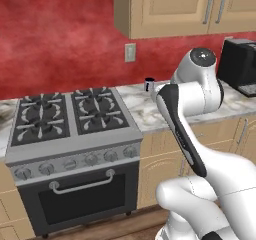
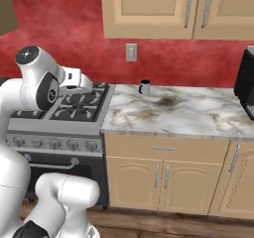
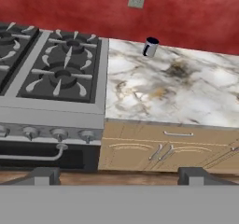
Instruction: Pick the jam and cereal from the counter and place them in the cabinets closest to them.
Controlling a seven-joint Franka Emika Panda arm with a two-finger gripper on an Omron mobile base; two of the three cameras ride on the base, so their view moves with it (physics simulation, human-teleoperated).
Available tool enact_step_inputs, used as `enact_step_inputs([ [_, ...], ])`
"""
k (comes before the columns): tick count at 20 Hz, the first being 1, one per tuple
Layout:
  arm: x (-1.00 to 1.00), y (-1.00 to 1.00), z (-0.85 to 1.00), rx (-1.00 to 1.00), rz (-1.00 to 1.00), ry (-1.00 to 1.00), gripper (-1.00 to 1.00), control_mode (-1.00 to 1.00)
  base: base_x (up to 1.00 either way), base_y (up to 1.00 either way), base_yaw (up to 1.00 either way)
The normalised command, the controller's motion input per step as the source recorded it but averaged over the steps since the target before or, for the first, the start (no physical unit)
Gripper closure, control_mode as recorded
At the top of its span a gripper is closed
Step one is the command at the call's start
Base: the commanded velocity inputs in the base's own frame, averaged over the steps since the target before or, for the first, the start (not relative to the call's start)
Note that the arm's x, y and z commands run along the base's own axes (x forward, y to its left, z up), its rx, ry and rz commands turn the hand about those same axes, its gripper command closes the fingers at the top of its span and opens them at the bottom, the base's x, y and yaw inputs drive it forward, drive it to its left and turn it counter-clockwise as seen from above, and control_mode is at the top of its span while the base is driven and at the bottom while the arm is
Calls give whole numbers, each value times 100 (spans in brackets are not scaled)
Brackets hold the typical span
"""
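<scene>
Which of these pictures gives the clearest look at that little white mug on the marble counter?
The right base view: the mug stands clear and upright by the red wall, handle showing. The hand view shows it tilted near the top. In the left base view it is partly hidden behind the white arm.

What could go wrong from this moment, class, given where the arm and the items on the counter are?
1. The claw is open and holds nothing, aimed at the counter, where a small white mug stands by the wall; it could be grabbed by mistake, since it is neither jam nor cereal.
2. The cabinets above have shut doors, so nothing can go in until one is opened.
3. The stove sits close beside the arm; a wide swing may strike it.
</scene>
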Motion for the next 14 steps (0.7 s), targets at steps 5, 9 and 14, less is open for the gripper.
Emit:
enact_step_inputs([
  [5, 0, 0, 0, 0, 0, 0, -100, 100, 0, -57, 0],
  [9, 0, 0, 0, 0, 0, 0, -100, 100, 0, -50, 0],
  [14, 0, 0, 0, 0, 0, 0, -100, 100, 0, -44, 0],
])
